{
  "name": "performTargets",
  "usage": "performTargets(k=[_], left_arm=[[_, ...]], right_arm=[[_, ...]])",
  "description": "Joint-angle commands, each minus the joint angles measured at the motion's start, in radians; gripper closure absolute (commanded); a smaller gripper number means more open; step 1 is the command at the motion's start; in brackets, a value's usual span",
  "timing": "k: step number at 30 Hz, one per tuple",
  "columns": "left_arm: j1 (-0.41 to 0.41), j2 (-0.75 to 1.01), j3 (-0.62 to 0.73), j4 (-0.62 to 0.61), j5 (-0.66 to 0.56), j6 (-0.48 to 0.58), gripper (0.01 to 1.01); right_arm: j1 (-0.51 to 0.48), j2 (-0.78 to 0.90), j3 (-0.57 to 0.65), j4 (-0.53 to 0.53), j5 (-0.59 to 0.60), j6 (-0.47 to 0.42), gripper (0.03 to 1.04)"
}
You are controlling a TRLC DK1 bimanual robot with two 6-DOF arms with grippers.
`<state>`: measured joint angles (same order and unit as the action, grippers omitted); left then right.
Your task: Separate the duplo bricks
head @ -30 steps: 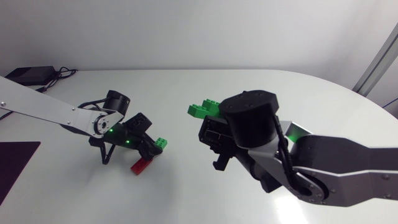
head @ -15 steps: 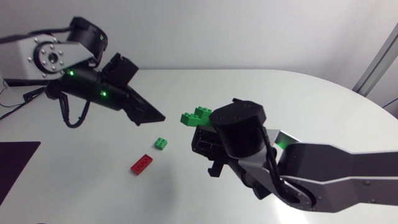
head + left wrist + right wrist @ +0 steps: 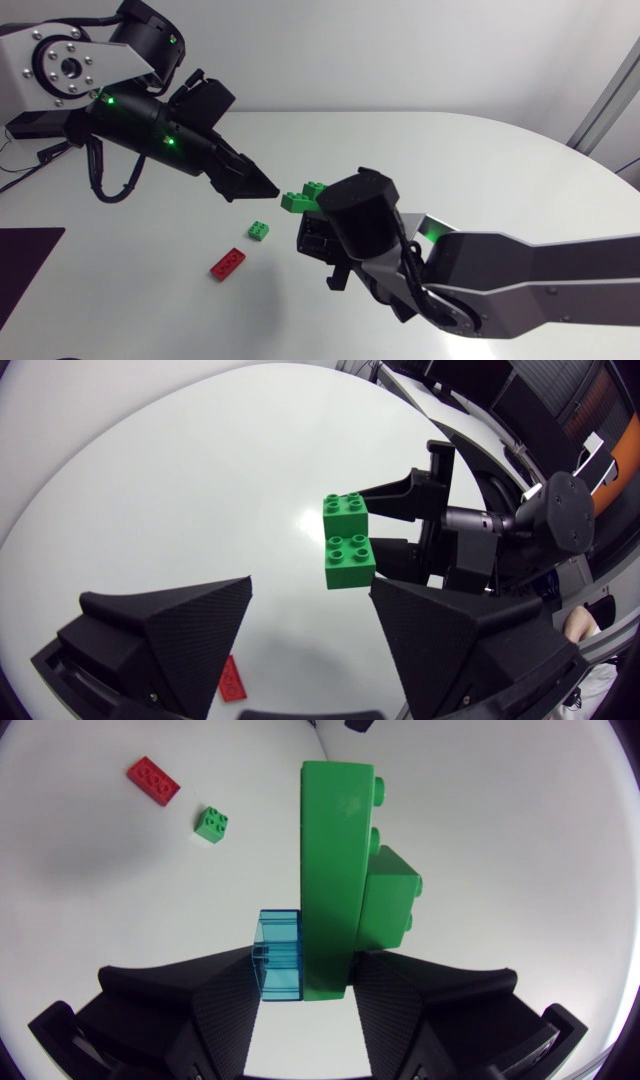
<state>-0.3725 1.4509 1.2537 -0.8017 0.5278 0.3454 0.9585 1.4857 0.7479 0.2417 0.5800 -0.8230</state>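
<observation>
- Holding a stack of plastic duplo bricks (image 3: 300, 196) in the air above the white table (image 3: 480, 160), I am gripping its lower end between both fingers of my right gripper (image 3: 305, 965), which are pressing on it from two sides.
- Three bricks are making up this stack: one long bright green brick (image 3: 335, 870), one shorter green brick (image 3: 392, 905) sitting on its studded face, and one translucent blue brick (image 3: 280, 958) clinging to the opposite face, down by my fingers.
- From my left wrist, the stack is showing two green faces of four round studs each, one stepped out above the other.
- My left gripper (image 3: 310, 588) is standing wide open with nothing in it; the stack is hanging just ahead of the gap, apart from both fingers.
- Two loose bricks are lying on the table, near each other but not touching: one small green square brick with four studs (image 3: 260, 230) and one flat red oblong brick (image 3: 229, 262).
</observation>
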Motion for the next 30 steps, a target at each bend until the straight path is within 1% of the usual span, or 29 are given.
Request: performTargets(k=[1,8,9,10,12,15,21,23,25,26,28,30], left_arm=[[-0.013,-0.017,-0.01,-0.014,0.015,-0.028,0.221],[-0.025,-0.018,-0.016,-0.013,0.081,-0.037,0.225],[-0.026,-0.017,-0.017,-0.013,0.081,-0.037,0.241],[-0.029,-0.015,-0.019,-0.011,0.081,-0.037,0.282],[-0.031,-0.009,-0.022,-0.011,0.081,-0.036,0.285],[-0.026,-0.004,-0.037,0.001,0.081,-0.029,0.344],[-0.014,0.006,-0.063,0.024,0.081,-0.019,0.357],[-0.013,0.011,-0.065,0.032,0.081,-0.02,0.426],[-0.013,0.012,-0.065,0.039,0.081,-0.02,0.451],[-0.013,0.012,-0.065,0.042,0.081,-0.02,0.48],[-0.013,0.012,-0.063,0.05,0.081,-0.022,0.572],[-0.011,0.014,-0.065,0.053,0.081,-0.02,0.584]], right_arm=[[0.009,0.027,0.039,0.008,0.009,-0.007,0.81],[0.019,0.062,0.08,0.016,0.014,0.012,0.81],[0.02,0.065,0.085,0.019,0.014,0.013,0.81],[0.02,0.067,0.09,0.021,0.014,0.013,0.81],[0.02,0.068,0.1,0.021,0.015,0.015,0.81],[0.02,0.068,0.11,0.019,0.017,0.015,0.81],[0.02,0.07,0.113,0.019,0.018,0.015,0.81],[0.022,0.073,0.114,0.019,0.018,0.015,0.81],[0.026,0.074,0.116,0.021,0.02,0.016,0.81],[0.028,0.076,0.117,0.021,0.021,0.018,0.81],[0.032,0.076,0.119,0.019,0.023,0.018,0.81],[0.034,0.076,0.119,0.019,0.024,0.018,0.81]])
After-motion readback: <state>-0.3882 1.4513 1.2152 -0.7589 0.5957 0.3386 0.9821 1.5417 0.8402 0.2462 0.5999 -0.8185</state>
